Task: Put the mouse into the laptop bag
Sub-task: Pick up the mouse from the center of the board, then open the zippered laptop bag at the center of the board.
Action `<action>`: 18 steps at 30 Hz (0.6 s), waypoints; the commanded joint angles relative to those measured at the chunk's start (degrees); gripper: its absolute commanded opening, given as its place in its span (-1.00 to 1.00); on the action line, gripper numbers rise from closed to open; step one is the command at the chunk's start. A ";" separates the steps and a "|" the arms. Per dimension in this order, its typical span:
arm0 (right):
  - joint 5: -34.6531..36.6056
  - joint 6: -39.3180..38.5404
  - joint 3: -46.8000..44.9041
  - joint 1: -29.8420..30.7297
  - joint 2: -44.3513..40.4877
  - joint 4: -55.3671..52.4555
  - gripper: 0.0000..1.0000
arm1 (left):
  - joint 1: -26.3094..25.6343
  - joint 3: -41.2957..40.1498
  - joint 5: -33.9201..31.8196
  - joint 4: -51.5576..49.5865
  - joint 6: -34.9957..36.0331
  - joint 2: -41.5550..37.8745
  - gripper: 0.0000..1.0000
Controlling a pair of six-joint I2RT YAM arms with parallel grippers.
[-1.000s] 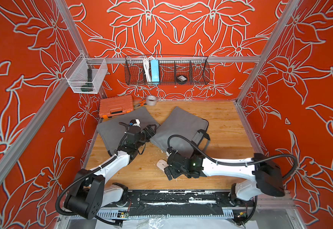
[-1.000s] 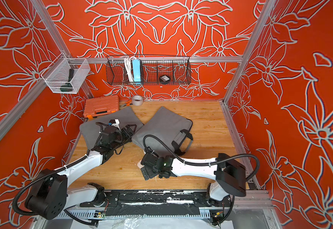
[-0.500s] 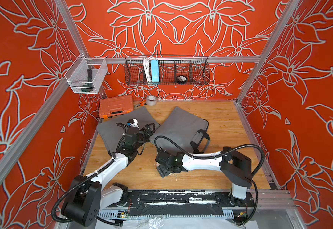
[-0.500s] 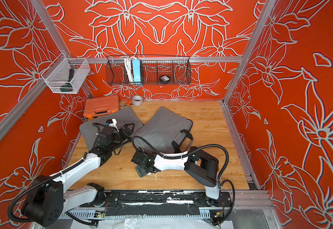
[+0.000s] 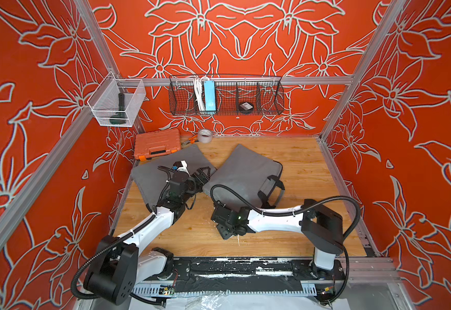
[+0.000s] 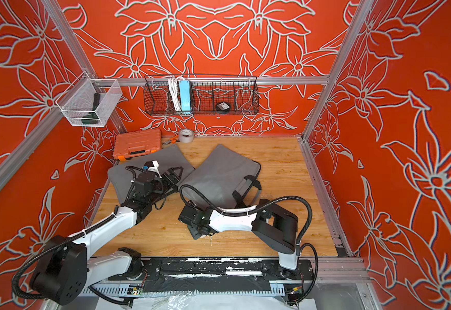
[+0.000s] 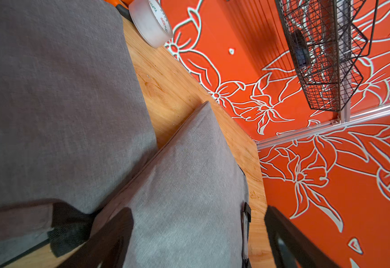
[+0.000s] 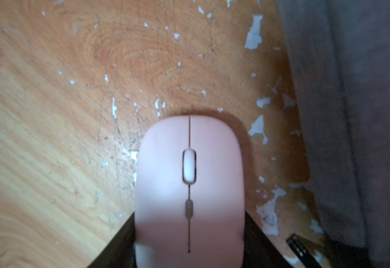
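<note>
The pink mouse [image 8: 189, 181] lies on the wooden table beside the near edge of the grey laptop bag [image 5: 245, 171] [image 6: 224, 171], which has black handles. My right gripper [image 8: 189, 222] is shut on the mouse, its black fingers [image 8: 256, 236] pressed against both sides. In both top views the right gripper [image 5: 223, 228] [image 6: 196, 228] covers the mouse, so it is hidden there. My left gripper [image 7: 198, 215] [image 5: 201, 174] stands open over the bag's left corner, holding nothing.
A second flat grey sleeve [image 5: 162, 171] lies left of the bag, under the left arm. An orange tool case [image 5: 156, 143] and a tape roll [image 5: 205, 135] sit at the back. A wire basket [image 5: 225, 95] and a mesh bin [image 5: 117, 103] hang on the walls.
The right gripper has come down over the mouse and its jaws have closed in on its sides. The right arm's elbow swung about. The left arm barely shifted.
</note>
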 commanded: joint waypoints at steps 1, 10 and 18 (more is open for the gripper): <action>2.84 2.82 -1.95 -0.25 -10.03 -3.03 0.12 | 0.01 1.76 3.63 1.62 1.73 2.92 0.73; 6.71 9.05 -15.29 -14.04 -38.39 -8.70 0.04 | -13.91 18.48 3.79 -7.52 10.99 16.93 0.53; 5.78 10.89 -23.63 -36.10 -54.03 -15.42 0.01 | -30.96 41.50 -6.68 -25.51 23.21 32.61 0.43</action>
